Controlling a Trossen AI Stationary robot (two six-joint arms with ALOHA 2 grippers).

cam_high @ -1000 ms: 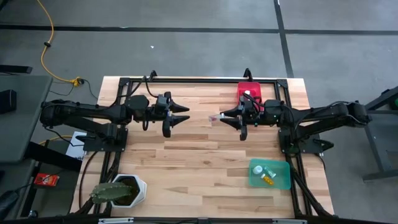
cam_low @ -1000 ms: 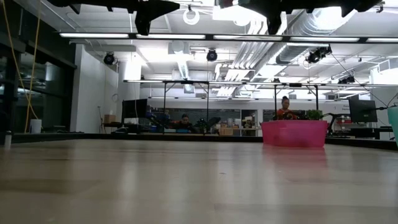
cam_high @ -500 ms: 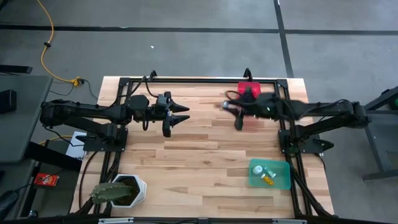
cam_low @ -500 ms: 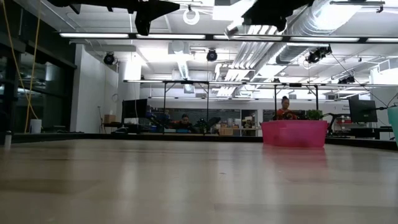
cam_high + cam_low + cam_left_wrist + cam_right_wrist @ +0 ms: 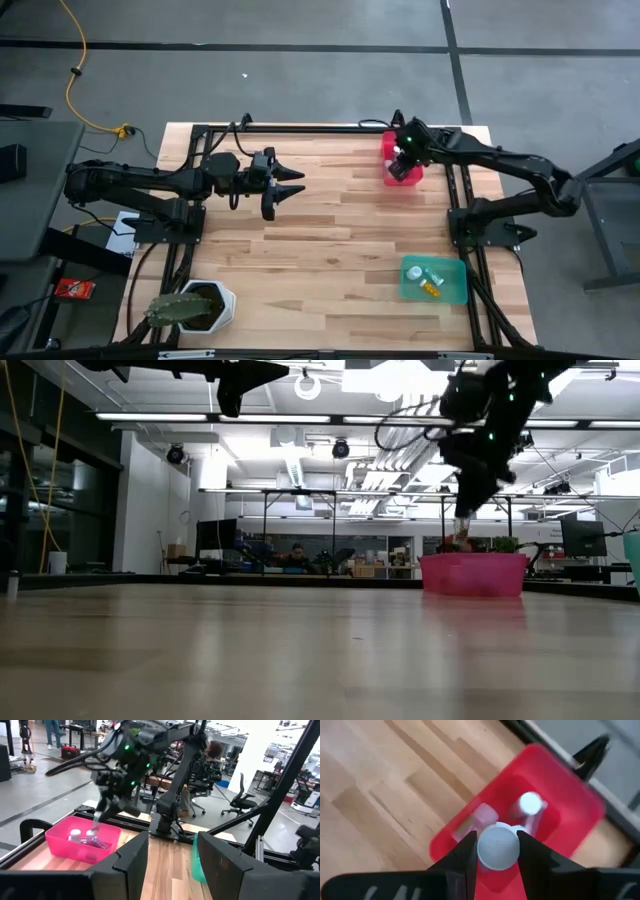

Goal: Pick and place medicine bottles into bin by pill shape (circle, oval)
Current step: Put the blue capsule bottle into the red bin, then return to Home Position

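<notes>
The right gripper (image 5: 498, 851), fingers clamped on a white-capped medicine bottle (image 5: 498, 847), hangs over the red bin (image 5: 570, 815); release low, clear of bottles inside. The left gripper (image 5: 290, 187) waits, fingers apart.

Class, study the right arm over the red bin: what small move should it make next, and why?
Probably open the right gripper and release. It holds a white-capped medicine bottle directly above the red bin, which already contains other bottles, so dropping it there looks right. The left gripper waits open over the table's middle.
</notes>
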